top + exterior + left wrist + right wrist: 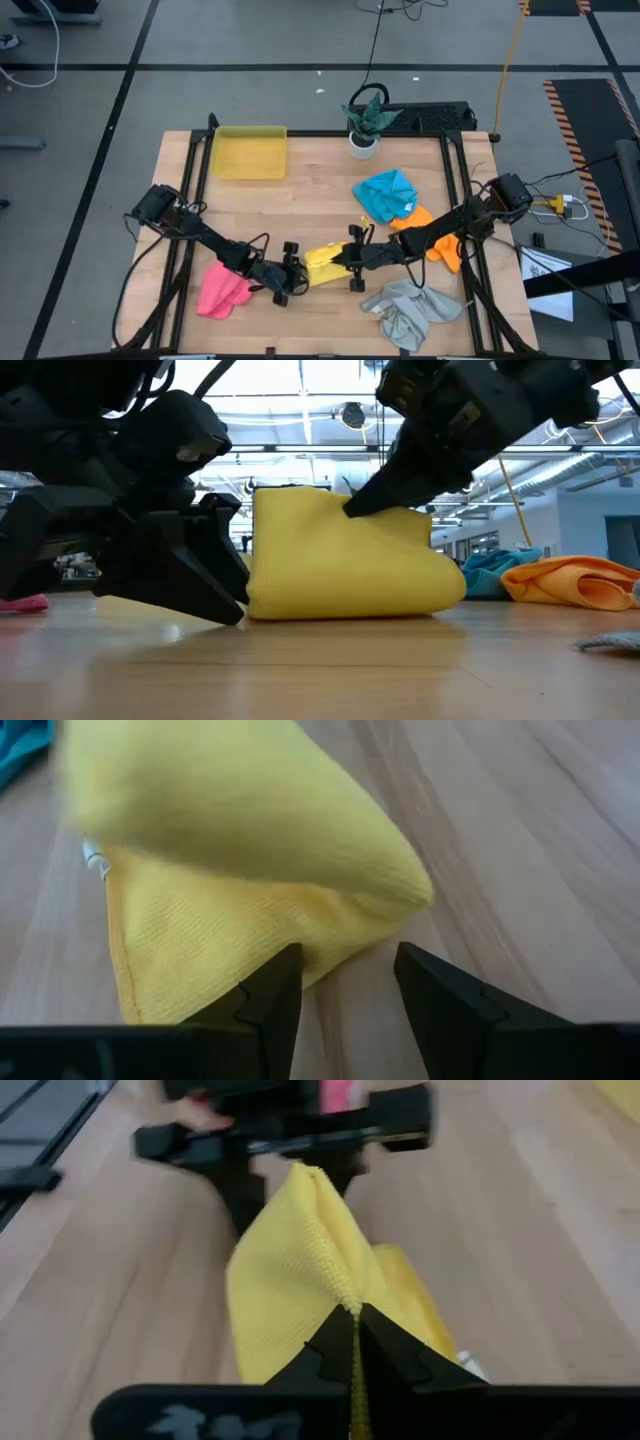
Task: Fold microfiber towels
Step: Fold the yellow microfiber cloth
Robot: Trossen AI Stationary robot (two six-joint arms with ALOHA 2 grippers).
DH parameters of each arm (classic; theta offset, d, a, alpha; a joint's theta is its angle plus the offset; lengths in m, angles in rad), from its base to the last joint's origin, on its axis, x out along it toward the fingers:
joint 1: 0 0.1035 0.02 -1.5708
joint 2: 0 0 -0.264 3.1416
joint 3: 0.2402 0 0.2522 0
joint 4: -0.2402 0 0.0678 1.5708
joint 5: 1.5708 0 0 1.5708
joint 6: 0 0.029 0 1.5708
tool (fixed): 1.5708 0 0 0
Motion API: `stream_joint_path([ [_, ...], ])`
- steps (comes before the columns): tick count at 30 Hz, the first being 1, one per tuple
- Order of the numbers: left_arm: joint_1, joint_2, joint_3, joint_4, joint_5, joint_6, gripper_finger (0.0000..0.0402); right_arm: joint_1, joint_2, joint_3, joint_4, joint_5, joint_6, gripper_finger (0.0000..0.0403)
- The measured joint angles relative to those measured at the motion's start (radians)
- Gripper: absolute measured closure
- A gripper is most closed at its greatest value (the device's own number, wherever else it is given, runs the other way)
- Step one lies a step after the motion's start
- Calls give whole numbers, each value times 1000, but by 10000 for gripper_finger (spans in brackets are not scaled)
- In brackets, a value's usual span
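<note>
The yellow towel [322, 264] lies near the middle front of the table, doubled over, its lower layer flat on the wood. My right gripper [352, 1315] is shut on its raised upper edge. My left gripper [348, 975] stands open just left of the towel, low over the table, with the towel's near corner [390, 905] just ahead of its fingers. A pink towel [222, 291] lies crumpled under the left arm. Blue [387, 194], orange [432, 238] and grey [410, 311] towels lie crumpled on the right. My left gripper's one finger [272, 990] overlaps the towel's lower hemmed edge [205, 970] in its wrist view; whether it touches the cloth I cannot tell. My right gripper pinches the yellow towel's hemmed edge [343, 1280] between its two fingers, slanting down from the table's right side. The held edge stands lifted [330, 500], the cloth curving down to a rounded fold [448, 585] and the rest lying on the table.
A translucent yellow tray [249, 152] sits at the far left. A small potted plant [364, 125] stands at the far edge. Bare wood lies between the tray and the towels.
</note>
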State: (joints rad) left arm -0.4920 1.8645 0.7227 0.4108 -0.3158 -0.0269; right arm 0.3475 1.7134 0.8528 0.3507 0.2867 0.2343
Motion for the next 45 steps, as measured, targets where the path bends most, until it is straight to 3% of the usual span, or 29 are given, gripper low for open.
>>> stream_joint_path([
  [5, -4, -5, 0, -13, -2, -1, 232, -34, 2, 0, -3, 50, 16, 401],
  [16, -51, -124, -3, -199, -44, -63, 232, -79, 109, 1, 72, -4, 20, 402],
  [20, -69, -145, -2, -184, -71, -67, 232, -88, 119, 1, 90, -4, 18, 402],
  [29, -38, -133, 0, 62, -102, -5, 232, -103, 119, 1, 90, -4, 12, 395],
  [38, 59, -68, 1, 64, -102, -109, 232, -104, 120, 0, 95, -5, -40, 390],
  [45, 67, -64, -1, -74, -97, -223, 232, -112, 115, 0, 82, -4, -81, 367],
])
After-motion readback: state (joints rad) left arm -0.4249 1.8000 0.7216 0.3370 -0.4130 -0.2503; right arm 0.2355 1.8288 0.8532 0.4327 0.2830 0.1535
